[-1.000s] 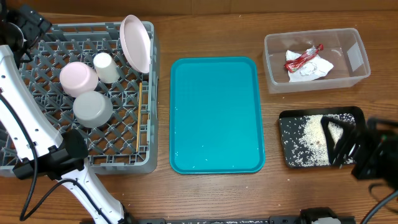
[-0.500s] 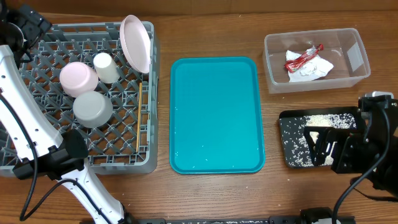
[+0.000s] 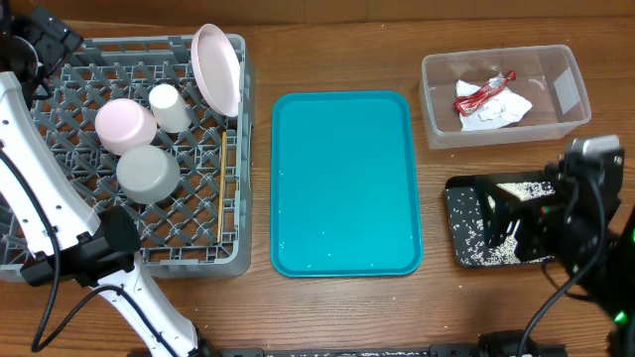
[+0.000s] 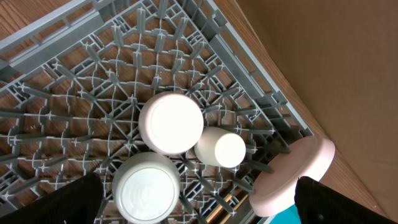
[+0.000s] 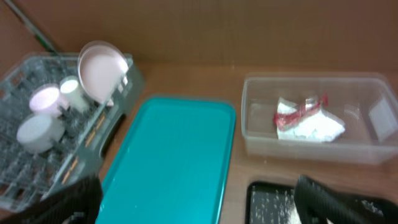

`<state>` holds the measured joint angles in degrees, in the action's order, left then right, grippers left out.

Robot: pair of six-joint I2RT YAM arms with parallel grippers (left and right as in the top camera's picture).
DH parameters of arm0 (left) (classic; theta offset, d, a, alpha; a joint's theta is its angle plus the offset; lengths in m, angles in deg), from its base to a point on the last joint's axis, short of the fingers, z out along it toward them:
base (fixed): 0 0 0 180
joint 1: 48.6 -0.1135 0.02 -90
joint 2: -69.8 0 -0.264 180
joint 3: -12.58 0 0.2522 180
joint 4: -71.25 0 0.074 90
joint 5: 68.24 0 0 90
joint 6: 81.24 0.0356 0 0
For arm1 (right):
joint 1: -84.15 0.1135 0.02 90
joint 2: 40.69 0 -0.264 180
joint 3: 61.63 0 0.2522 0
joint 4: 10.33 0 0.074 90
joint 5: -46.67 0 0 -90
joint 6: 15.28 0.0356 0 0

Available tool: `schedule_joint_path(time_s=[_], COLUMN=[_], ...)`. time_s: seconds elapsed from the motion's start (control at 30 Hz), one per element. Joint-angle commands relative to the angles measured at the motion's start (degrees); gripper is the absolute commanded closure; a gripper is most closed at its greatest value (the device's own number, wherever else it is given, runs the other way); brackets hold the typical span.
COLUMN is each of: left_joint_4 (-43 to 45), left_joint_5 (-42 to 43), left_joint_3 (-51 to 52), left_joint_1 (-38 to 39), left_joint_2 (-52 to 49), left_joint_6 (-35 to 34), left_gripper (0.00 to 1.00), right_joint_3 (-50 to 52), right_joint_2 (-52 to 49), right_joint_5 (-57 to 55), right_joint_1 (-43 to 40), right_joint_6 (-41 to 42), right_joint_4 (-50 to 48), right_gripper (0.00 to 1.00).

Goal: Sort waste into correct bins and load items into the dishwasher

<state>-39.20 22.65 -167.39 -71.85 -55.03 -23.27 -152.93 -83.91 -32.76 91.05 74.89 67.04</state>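
The grey dish rack (image 3: 60,119) holds an upright pink plate (image 3: 218,67), a pale pink bowl (image 3: 125,124), a white cup (image 3: 169,107), a grey bowl (image 3: 149,174) and chopsticks (image 3: 223,188). My left gripper (image 4: 199,208) hangs open and empty above the bowls (image 4: 171,122). The clear tub (image 3: 432,99) holds the white tissue (image 3: 501,107) and the red wrapper (image 3: 483,92). The black tray (image 3: 451,213) holds rice grains (image 3: 474,233). My right gripper (image 3: 511,218) is raised over the tray's right part, open and empty, and hides that part.
The flat teal serving tray (image 3: 342,183) lies between the rack and the bins, with nothing on it. My left arm (image 3: 40,198) runs along the rack's left side. The tub (image 5: 255,124) and teal tray (image 5: 168,162) also show in the right wrist view.
My right arm has moved a little to the left above the black tray and come down, covering more of the rice. The left arm has not moved.
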Motion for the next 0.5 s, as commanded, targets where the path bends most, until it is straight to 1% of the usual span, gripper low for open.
schedule_joint_path(time_s=[0.0,0.07,0.1,0.2,0.3,0.47], left_joint_4=[-0.1,-0.1,-0.1,-0.1,-0.1,-0.1], left_joint_5=[0.0,0.0,0.0,0.0,0.0,0.0], left_joint_3=[0.0,0.0,0.0,0.0,0.0,0.0], left_joint_1=[0.3,0.3,0.3,0.3,0.3,0.3], left_joint_2=[-0.3,-0.3,-0.3,-0.3,-0.3,-0.3], left_joint_6=[0.3,0.3,0.3,0.3,0.3,0.3], left_gripper=[0.00,0.00,0.00,0.00,0.00,0.00], right_joint_3=[12.2,20.2,26.1,36.9,46.9,60.6], right_joint_2=[8.5,13.1,16.3,22.1,27.2,33.2], right_joint_5=[-0.9,-2.2,-2.6,-2.6,-2.9,-3.6], right_joint_1=[0.4,0.3,0.0,-0.7,-0.8,-0.9], right_joint_6=[-1.1,-1.1,-1.1,-1.0,-1.1,-1.0], right_joint_4=[-7.5,-14.3,-19.0,-27.8,-37.9,-53.6], right_gripper=[0.00,0.00,0.00,0.00,0.00,0.00])
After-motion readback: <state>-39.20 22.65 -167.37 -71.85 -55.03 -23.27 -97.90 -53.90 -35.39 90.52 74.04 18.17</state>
